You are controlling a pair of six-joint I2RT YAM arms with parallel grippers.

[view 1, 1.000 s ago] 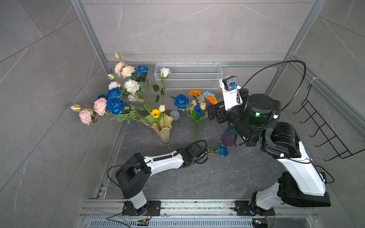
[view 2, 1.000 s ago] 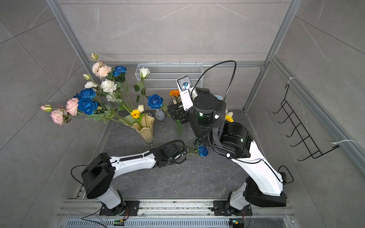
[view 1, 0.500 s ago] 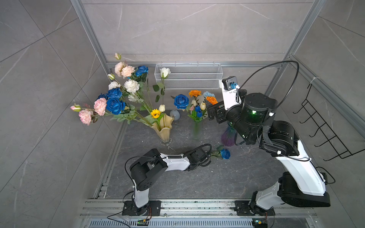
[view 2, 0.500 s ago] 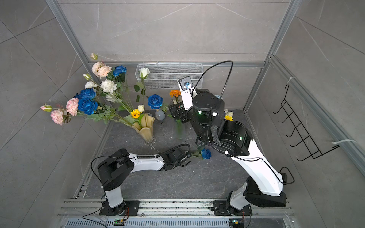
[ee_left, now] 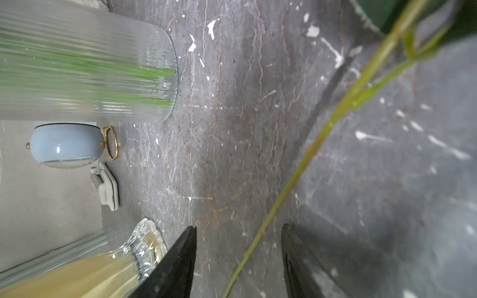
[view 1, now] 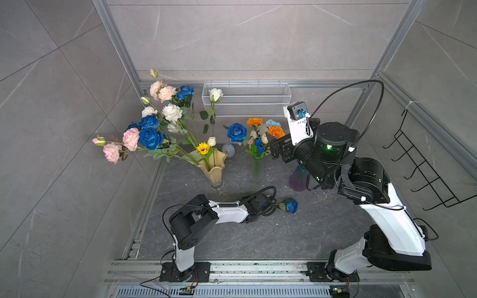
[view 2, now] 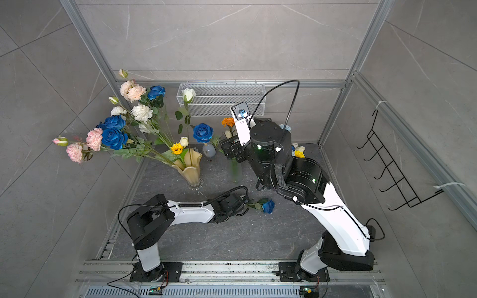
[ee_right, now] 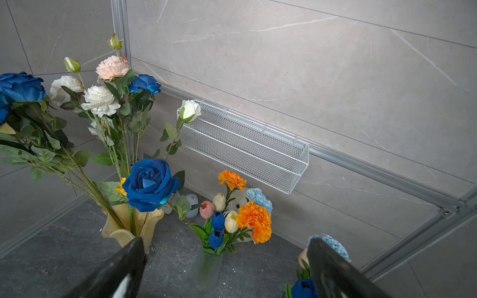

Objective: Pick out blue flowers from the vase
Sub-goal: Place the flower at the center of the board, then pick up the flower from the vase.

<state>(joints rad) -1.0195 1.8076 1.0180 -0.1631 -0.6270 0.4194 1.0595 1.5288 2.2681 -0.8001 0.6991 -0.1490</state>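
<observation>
The dark counter (view 1: 258, 237) carries several vases, and the big amber vase (view 1: 214, 167) holds most of the blue roses (view 1: 151, 138) among white and pink blooms (view 1: 169, 112). The right end effector (ee_right: 225, 240) hangs high by the clear ribbed vase (view 1: 256, 170), its fingers wide apart and empty, facing the small blue tulips (ee_right: 218, 220). The left end effector (ee_left: 238, 227) sits low over the counter with its jaws apart. One picked blue rose (view 1: 292, 206) lies flat on the counter just beyond it, and its green stem (ee_left: 309, 152) runs between the jaws, touching neither as far as I can see. To my eye this is the let-go step: I would open fully, then draw straight back along the stem, lifting a little, so no finger drags the rose or catches a leaf
</observation>
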